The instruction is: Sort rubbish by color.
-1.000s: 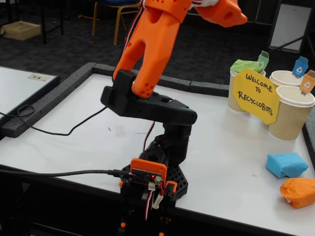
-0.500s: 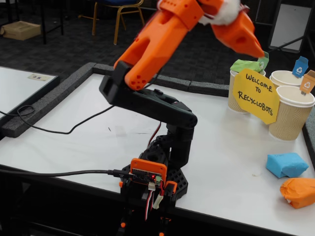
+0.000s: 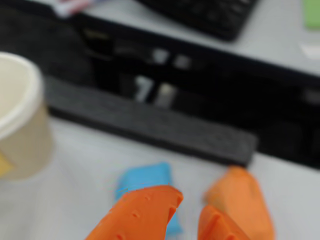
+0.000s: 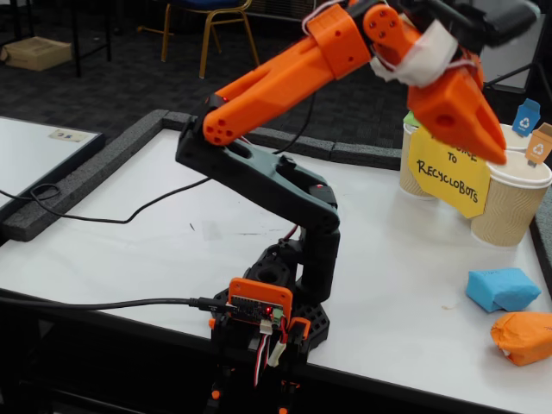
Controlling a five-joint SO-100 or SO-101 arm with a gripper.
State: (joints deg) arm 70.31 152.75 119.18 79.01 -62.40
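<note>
Your gripper [image 4: 493, 155] has swung right and lower than half a second ago, now over the yellow sign [image 4: 448, 172], jaws narrowly parted and empty, blue lump [image 4: 502, 288] and orange lump [image 4: 523, 336] unmoved, wrist view alone shows both lumps beyond the fingertips [image 3: 172, 197], beside a beige cup [image 3: 20, 125].

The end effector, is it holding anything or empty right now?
Empty. In the wrist view the end effector shows only a gap between its fingers, with the blue lump and orange lump lying on the table beyond.
</note>
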